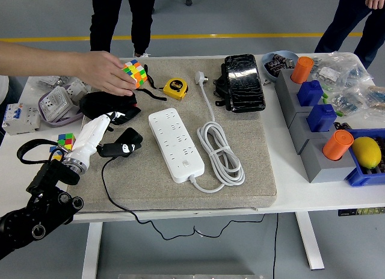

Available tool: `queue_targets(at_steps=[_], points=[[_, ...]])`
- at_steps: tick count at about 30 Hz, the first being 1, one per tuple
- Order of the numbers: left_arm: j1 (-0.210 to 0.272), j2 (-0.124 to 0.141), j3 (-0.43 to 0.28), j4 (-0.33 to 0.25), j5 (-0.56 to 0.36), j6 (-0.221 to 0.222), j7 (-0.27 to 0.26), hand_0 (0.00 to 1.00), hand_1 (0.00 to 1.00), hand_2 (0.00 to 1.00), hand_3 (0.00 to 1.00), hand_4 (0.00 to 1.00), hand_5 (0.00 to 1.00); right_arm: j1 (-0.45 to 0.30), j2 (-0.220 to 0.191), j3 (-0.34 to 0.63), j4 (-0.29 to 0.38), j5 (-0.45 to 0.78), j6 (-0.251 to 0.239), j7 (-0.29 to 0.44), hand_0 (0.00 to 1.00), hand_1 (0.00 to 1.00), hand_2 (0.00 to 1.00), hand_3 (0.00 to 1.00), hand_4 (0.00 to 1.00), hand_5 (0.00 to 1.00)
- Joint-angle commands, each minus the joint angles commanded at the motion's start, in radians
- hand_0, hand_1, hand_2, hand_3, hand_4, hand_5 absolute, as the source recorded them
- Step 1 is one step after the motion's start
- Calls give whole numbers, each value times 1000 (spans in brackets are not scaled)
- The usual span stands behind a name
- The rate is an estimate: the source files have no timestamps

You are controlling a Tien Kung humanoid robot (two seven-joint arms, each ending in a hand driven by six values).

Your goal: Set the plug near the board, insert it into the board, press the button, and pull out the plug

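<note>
Plug (120, 148), a black block with a thin black cord running off over the near edge of the surface, lay on the grey mat (240, 195) toward its left side, just left of the white power strip (175, 144) and apart from it. The left hand (95, 133), white-fingered on a black arm rising from the lower left corner, closed on the plug's left end; how its fingers wrapped the plug could not be made out from this angle. Most of that arm was cut off by the frame, and no right arm showed. The strip's own white cable (219, 156) lay coiled beside it, its white plug (202, 78) toward the mat's far edge.

A person's hand (105, 71) reached in from the left edge and gripped a coloured puzzle cube (135, 72) at the far left of the mat, partly covering it. A black pouch (105, 104) sat beneath that hand, a yellow tape measure (175, 86) just right of the cube.

At the far right, a pale blue bowl (283, 55) held small dark items too small to tell. A blue bin (361, 174), cut off at the right edge, held a yellow lemon (366, 151). Grey blocks (313, 153) beside it carried orange and blue pieces.
</note>
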Motion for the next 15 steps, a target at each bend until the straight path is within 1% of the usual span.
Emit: queue_targets(at_steps=[2, 3, 4, 8, 9, 11, 14, 15], points=[[6, 0, -13, -3, -20, -2, -27, 635, 752, 785, 752, 998, 425, 0, 1, 2, 0, -1, 0, 0, 569, 649, 633, 540, 922, 472], [9, 0, -18, -4, -25, -4, -35, 729, 799, 839, 812, 998, 546, -1, 1, 3, 0, -1, 0, 0, 569, 649, 632, 540, 921, 472], [10, 0, -21, -4, -29, -6, -39, 729, 799, 839, 812, 998, 546, -1, 1, 3, 0, -1, 0, 0, 569, 649, 632, 540, 921, 472], [30, -3, -54, -4, -81, -12, -99, 729, 799, 839, 812, 998, 546, -1, 3, 2, -1, -1, 0, 0, 569, 649, 632, 540, 921, 472], [35, -4, -63, -4, -99, -11, -117, 747, 806, 841, 807, 998, 636, -1, 3, 2, -1, -1, 0, 0, 569, 649, 632, 540, 921, 472], [45, -7, -78, -3, -133, -8, -145, 747, 806, 841, 807, 998, 636, -1, 4, 2, -1, -1, 0, 0, 569, 649, 632, 540, 921, 472], [65, -13, -105, 4, -231, 2, -212, 747, 806, 841, 807, 998, 636, -2, 5, 1, -1, -2, 0, 0, 569, 649, 632, 540, 921, 472], [69, -15, -111, 6, -269, 4, -229, 730, 785, 801, 781, 998, 613, -2, 5, 1, -1, -2, 0, 0, 569, 649, 632, 540, 921, 472]])
